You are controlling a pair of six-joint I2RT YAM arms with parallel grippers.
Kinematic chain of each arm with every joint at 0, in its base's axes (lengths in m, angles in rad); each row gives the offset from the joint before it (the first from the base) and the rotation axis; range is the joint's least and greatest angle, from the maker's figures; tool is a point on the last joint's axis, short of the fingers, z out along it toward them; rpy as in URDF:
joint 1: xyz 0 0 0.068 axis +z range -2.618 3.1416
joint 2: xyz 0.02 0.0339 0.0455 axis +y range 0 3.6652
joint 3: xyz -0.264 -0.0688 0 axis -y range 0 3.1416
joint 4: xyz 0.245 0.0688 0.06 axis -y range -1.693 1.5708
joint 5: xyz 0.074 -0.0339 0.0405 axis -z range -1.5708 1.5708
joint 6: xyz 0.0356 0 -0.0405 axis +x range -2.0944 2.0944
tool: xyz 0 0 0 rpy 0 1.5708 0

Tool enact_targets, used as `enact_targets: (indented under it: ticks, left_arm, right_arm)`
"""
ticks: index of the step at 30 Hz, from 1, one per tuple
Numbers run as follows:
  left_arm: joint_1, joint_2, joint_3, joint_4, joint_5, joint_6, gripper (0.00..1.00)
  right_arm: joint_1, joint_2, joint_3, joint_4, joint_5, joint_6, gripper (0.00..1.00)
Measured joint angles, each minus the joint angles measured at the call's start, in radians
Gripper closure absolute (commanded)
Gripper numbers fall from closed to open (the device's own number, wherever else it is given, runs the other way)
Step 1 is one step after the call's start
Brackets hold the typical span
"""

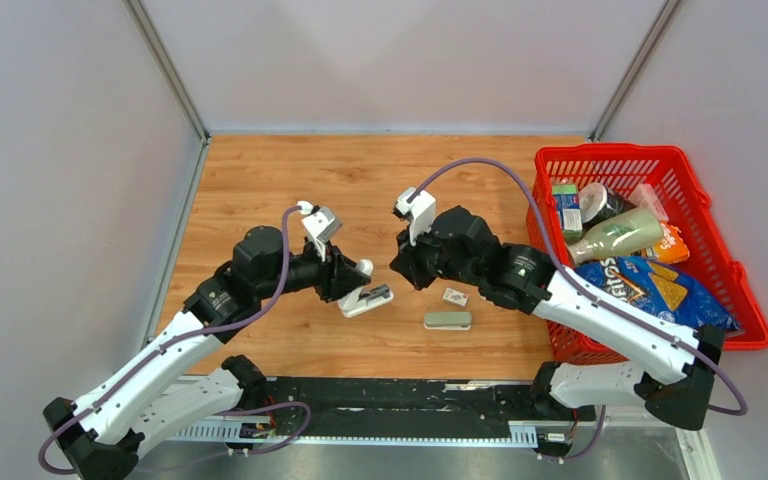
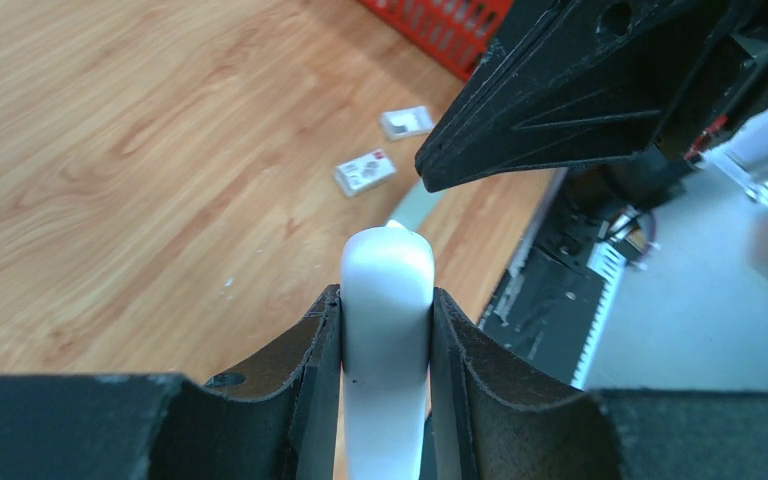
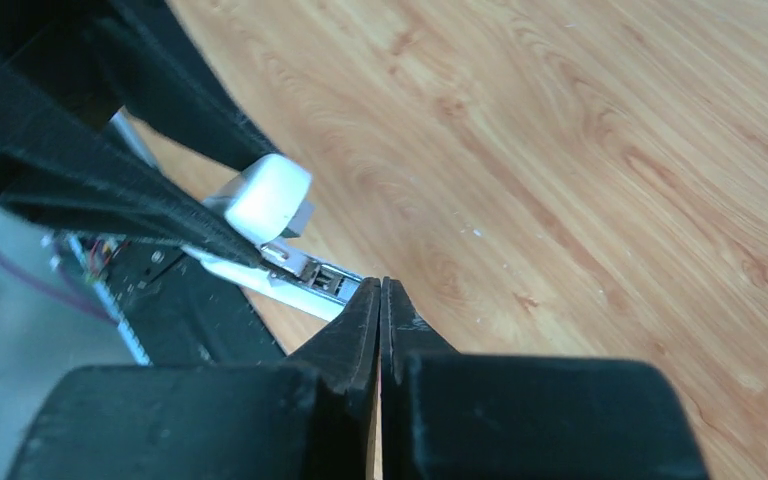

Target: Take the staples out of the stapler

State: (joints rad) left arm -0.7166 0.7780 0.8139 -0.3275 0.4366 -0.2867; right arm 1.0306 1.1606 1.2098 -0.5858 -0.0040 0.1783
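Note:
My left gripper (image 1: 353, 288) is shut on the white stapler (image 1: 368, 298) and holds it well above the wooden table. In the left wrist view the stapler's white body (image 2: 387, 290) is clamped between both pads. The stapler (image 3: 263, 197) is hinged open in the right wrist view, with its metal magazine (image 3: 315, 277) bared. My right gripper (image 3: 380, 284) is shut with nothing between its fingers, its tips right beside the magazine's end. From above, the right gripper (image 1: 403, 266) sits just right of the stapler. The staples are hidden.
A grey-green pill-shaped bar (image 1: 447, 320) and a small white printed packet (image 1: 454, 296) lie on the table right of the stapler. A second packet (image 2: 407, 122) shows in the left wrist view. A red basket (image 1: 660, 158) of groceries stands at the right edge.

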Motion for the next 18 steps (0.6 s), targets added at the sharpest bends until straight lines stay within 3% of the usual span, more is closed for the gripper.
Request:
enact_targets:
  ticks: [9, 18]
  left_arm:
    - [0.000, 0.046, 0.000, 0.010, -0.233, -0.051, 1.00]
    - [0.001, 0.104, 0.000, 0.019, -0.345, -0.135, 1.00]
  right_arm:
    - [-0.055, 0.116, -0.078, 0.195, 0.075, 0.043, 1.00]
    - [-0.070, 0.182, -0.169, 0.411, 0.041, 0.042, 1.00]
